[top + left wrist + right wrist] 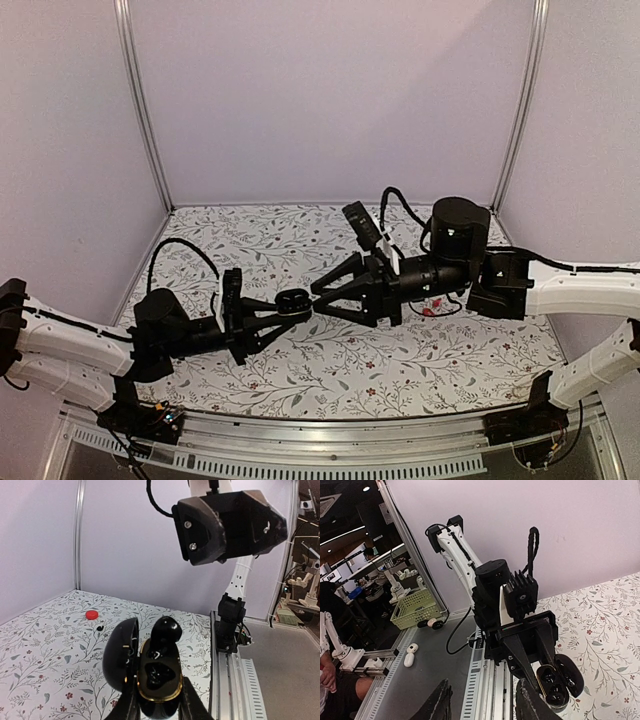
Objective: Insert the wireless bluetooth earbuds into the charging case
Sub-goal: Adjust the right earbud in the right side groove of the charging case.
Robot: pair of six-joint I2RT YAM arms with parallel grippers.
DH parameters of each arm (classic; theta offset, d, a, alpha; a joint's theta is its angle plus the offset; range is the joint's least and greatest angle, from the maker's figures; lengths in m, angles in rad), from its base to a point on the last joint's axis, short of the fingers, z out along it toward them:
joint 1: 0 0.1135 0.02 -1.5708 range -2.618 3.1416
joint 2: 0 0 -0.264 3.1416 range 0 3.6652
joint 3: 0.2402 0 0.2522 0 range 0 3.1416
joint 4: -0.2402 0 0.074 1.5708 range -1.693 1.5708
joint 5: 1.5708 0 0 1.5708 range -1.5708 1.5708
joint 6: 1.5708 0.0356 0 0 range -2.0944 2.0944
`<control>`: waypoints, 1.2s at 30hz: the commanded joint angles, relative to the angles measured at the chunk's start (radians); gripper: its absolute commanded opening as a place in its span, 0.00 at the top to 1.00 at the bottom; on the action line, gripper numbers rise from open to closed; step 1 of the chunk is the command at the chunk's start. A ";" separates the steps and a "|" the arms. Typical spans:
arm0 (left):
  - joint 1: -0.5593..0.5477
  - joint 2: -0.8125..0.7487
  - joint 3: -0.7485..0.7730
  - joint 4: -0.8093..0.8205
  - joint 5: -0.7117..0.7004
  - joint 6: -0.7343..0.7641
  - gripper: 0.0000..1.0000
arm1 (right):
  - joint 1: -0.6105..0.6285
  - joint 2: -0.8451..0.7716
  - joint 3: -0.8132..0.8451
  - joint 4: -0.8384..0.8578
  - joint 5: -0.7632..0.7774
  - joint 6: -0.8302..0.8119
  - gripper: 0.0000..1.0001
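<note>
The left gripper (158, 702) clamps the open, glossy black, gold-rimmed charging case (159, 677), with a glossy black earbud (167, 630) standing in it. The right gripper (317, 300), just right of the case, gapes empty. A small red disc (91, 614) lies farther right on the floral-patterned table (45, 655).

Right gripper (485, 712) fingertips are in full view. Charging case (160, 677) contents include a black earbud.

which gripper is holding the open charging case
The left gripper: it is shut on the open black charging case. The right gripper stands open and holds nothing.
</note>
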 commanded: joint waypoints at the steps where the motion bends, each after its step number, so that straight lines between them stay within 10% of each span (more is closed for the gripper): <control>1: 0.018 -0.002 0.030 0.013 0.078 -0.007 1.00 | -0.030 -0.048 -0.042 -0.080 0.066 -0.041 0.52; 20: 0.019 0.037 0.064 0.016 0.241 -0.042 1.00 | -0.031 -0.015 0.005 -0.294 0.130 -0.198 0.24; 36: 0.019 0.068 0.072 0.024 0.264 -0.050 1.00 | -0.017 0.047 0.041 -0.278 0.151 -0.190 0.25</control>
